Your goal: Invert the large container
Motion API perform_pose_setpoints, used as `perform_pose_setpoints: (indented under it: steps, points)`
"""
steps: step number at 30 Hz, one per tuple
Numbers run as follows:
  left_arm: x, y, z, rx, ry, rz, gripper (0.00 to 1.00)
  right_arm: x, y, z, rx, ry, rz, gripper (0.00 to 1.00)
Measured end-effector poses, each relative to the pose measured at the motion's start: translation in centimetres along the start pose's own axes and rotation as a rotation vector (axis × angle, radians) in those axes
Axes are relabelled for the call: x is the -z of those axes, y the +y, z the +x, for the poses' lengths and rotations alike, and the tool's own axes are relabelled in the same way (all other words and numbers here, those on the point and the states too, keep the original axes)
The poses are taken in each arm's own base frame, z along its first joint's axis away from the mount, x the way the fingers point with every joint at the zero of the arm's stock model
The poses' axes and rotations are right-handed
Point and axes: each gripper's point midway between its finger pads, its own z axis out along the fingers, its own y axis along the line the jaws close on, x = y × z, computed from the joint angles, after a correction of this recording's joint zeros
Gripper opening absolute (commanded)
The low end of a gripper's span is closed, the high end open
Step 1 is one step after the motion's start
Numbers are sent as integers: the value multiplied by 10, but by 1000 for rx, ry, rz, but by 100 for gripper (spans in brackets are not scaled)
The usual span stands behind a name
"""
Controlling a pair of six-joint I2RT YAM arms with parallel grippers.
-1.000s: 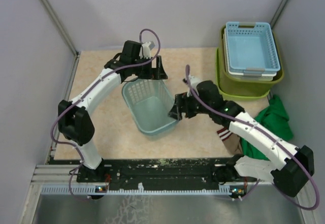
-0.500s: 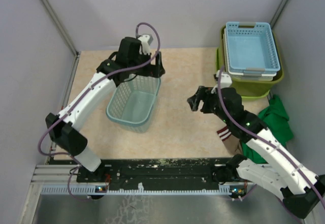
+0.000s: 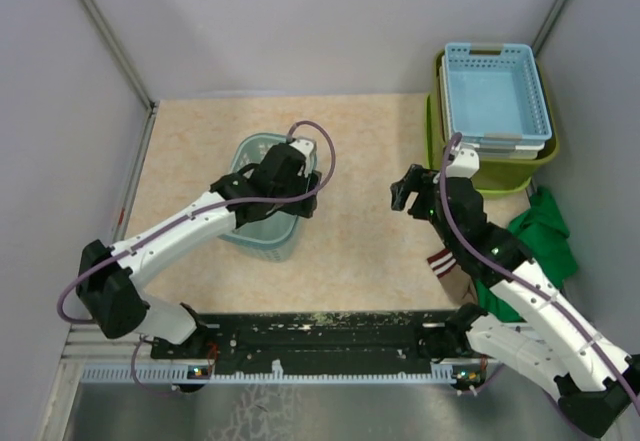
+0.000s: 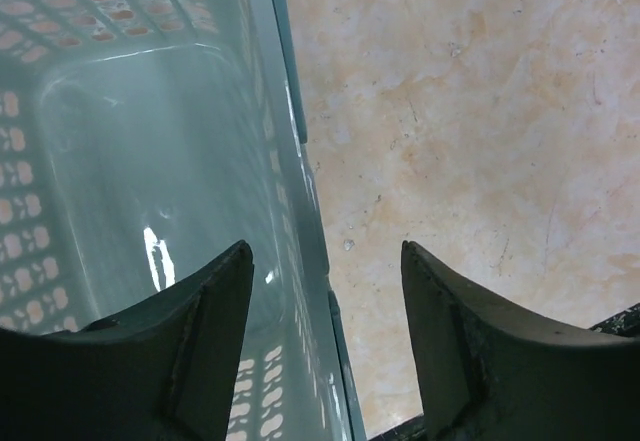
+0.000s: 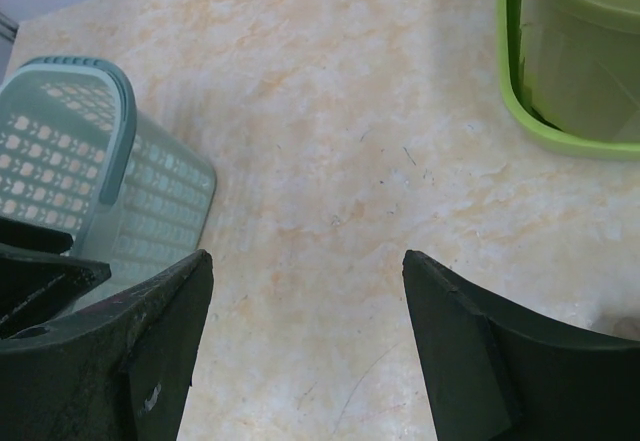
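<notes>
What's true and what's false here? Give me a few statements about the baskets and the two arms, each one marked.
1. The lime-green tub stands upright with a light blue basket nested inside. True.
2. The right tool grips the tub. False: it hangs open over the table, holding nothing.
3. The left tool straddles one wall of the teal basket. True.
4. The teal basket lies upside down. False: its opening faces up.

A teal basket (image 3: 256, 235) (perforated walls, mouth up) stands on the beige table (image 3: 365, 156). Well to its right and farther back sits a pale blue basket (image 3: 495, 96). To its right and nearer lies a crumpled green cloth (image 3: 545, 241).
</notes>
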Motion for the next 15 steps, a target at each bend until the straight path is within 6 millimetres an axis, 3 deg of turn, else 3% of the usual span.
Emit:
perform_pose_setpoints:
  steps: [2,8,12,15]
  points:
    - [-6,-1,5,6,23,-1,46,-4,0,4,7,14,9,77]
    - [-29,-2,26,7,116,-22,21,-5,0,5,9,18,11,77]
    - [-29,-5,17,3,119,-22,2,-5,-2,4,10,12,20,77]
    - [-26,-18,0,17,105,27,0,-5,-6,1,19,-2,38,77]
